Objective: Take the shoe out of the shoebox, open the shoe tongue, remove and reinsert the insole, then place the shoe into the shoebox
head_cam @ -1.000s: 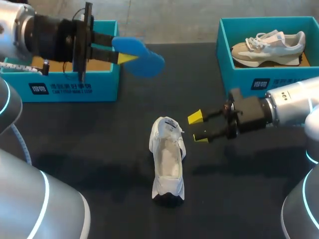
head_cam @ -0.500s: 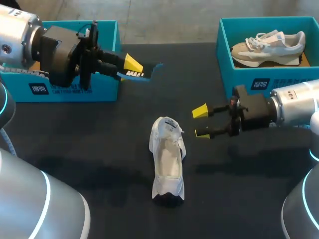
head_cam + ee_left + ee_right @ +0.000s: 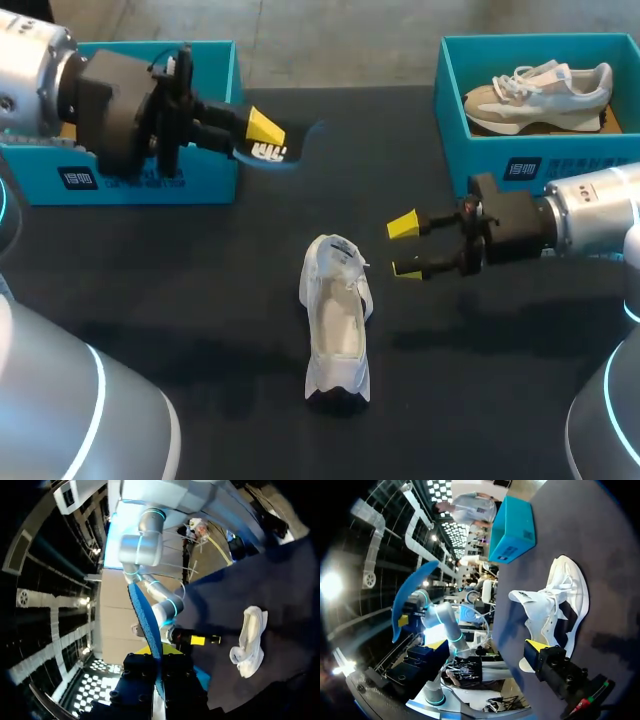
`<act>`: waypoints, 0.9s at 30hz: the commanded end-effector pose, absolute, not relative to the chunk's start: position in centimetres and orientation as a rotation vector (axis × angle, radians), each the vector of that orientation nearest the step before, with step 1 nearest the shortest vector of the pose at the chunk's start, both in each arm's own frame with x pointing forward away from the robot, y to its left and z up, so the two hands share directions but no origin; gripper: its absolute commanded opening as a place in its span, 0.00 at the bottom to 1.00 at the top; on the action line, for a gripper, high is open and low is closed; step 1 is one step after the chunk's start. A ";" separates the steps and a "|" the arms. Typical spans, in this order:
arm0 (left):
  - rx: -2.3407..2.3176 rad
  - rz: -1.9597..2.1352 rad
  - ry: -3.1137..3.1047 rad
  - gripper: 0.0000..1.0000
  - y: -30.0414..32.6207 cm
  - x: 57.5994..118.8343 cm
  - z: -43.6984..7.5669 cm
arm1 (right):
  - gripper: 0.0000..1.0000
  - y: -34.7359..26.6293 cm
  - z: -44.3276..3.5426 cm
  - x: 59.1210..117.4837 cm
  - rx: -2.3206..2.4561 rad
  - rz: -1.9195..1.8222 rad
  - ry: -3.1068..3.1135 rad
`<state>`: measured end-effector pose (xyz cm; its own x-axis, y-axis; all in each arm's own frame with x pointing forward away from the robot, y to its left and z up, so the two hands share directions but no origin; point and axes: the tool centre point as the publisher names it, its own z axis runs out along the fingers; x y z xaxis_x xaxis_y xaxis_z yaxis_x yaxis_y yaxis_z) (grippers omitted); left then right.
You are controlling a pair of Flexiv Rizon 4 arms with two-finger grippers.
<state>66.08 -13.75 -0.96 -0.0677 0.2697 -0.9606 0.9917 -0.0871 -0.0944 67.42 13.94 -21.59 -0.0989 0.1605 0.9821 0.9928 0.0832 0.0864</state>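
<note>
The white shoe lies on the dark table in the head view, near its middle, opening upward and free of both grippers. The left gripper is clamped on a blue insole, held in the air edge-on, so little of its shape can be read. The left arm hides most of the left shoebox behind it. The right gripper hangs just beside the shoe with its fingers parted and nothing between them. Behind it, the right shoebox holds a grey sneaker.

In the left wrist view the insole rises as a thin blue blade from between the fingers, with the yellow tips showing on both sides of it. The shoe lies on the table well ahead.

In the right wrist view the fingers stand wide apart, with the shoe on the table just ahead of them. Its near end is partly hidden behind one finger.
</note>
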 end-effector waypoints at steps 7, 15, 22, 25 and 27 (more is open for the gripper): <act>1.487 -1.038 1.094 0.00 -12.5 65.5 -5.3 | 1.00 14.1 -21.6 67.3 -1.228 -1.141 -1.434; 1.495 -1.014 0.960 0.00 -12.6 65.8 -7.4 | 1.00 14.1 -21.6 67.3 -1.228 -1.141 -1.434; 1.528 -0.936 0.967 0.00 -12.8 66.2 -8.5 | 1.00 14.1 -21.6 67.3 -1.228 -1.141 -1.434; 1.528 -0.936 0.967 0.00 -12.8 66.2 -8.5 | 1.00 14.1 -21.6 67.3 -1.228 -1.141 -1.434; 1.528 -0.936 0.967 0.00 -12.8 66.2 -8.5 | 1.00 14.1 -21.6 67.3 -1.228 -1.141 -1.434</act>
